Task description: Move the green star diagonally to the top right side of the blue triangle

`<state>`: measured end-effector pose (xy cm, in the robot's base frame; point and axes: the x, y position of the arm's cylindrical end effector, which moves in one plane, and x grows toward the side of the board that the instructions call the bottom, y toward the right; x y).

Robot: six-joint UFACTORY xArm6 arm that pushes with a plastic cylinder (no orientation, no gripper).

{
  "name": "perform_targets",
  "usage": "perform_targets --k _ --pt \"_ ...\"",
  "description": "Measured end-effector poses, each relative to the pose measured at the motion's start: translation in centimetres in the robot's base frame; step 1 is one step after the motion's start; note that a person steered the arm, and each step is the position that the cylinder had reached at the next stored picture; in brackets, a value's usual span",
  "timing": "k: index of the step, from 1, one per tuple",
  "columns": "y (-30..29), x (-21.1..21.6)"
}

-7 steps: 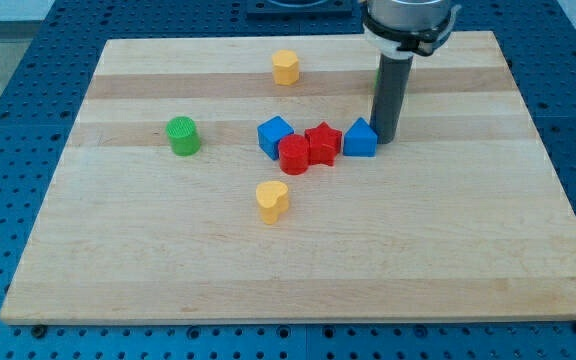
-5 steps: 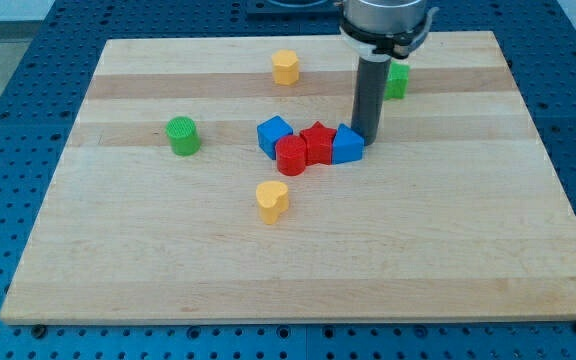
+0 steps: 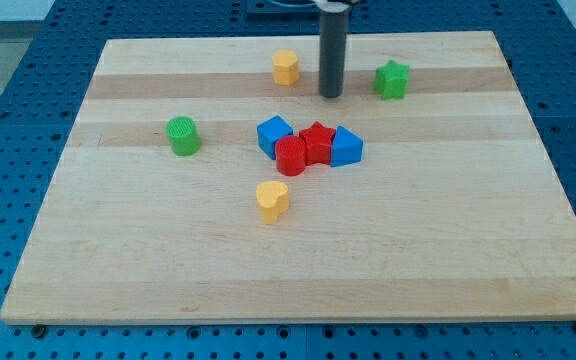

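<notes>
The green star [image 3: 392, 79] lies near the view's top right of the board. The blue triangle [image 3: 345, 147] sits in the middle cluster, touching the red star [image 3: 317, 142] on its left. My tip [image 3: 330, 95] is at the view's top centre, left of the green star and above the blue triangle, touching no block. The green star is up and to the right of the blue triangle, well apart from it.
A red cylinder [image 3: 292, 157] and a blue cube [image 3: 275, 135] complete the cluster. A green cylinder [image 3: 182, 135] stands at the left. A yellow hexagon block [image 3: 286, 67] is at the top, left of my tip. A yellow heart-like block [image 3: 272, 200] lies below the cluster.
My tip pushed the blue triangle left against the red star, then moved up and left away from it. The green star is now uncovered.
</notes>
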<state>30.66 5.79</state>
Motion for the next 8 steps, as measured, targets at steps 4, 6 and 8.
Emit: perform_targets --k 4,6,8 --pt "11.2 -2.6" --pt "11.2 -1.3" --pt "14.8 2.3"
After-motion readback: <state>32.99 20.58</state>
